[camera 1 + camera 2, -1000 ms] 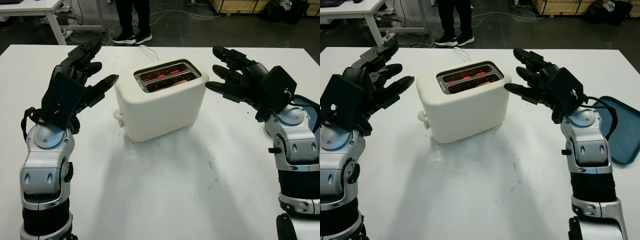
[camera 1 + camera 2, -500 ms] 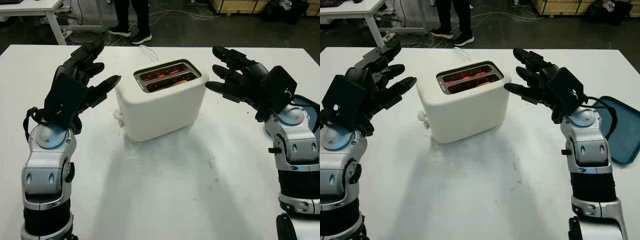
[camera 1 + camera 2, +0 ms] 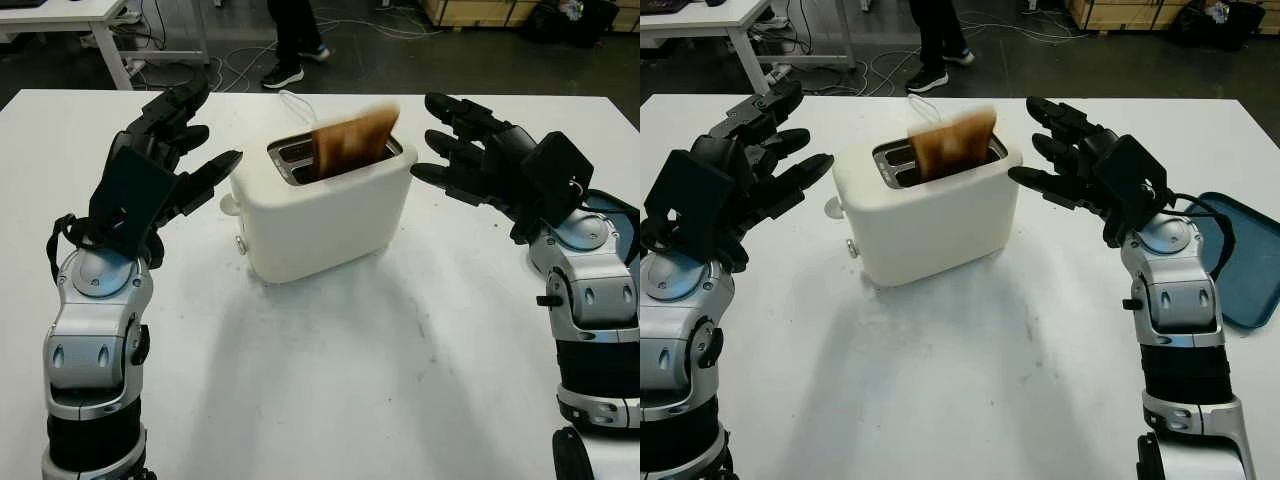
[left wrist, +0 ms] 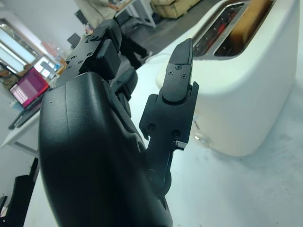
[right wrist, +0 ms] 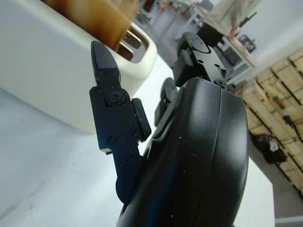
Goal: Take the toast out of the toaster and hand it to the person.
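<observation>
The toast (image 3: 354, 140) stands raised out of the toaster (image 3: 322, 205) on the counter (image 3: 330, 370); left hand (image 3: 165, 150) and right hand (image 3: 475, 160) hover beside, fingers apart, holding nothing; next, one hand must pinch the slice.

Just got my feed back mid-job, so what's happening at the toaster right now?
A browned slice of toast stands high out of the near slot of the white toaster on the white table. Nothing holds it yet. The robot's left hand is open beside the toaster's lever end, and the right hand is open beside the other end; neither touches the toaster. A person's legs show beyond the table's far edge. A blue tray lies to the robot's right.
</observation>
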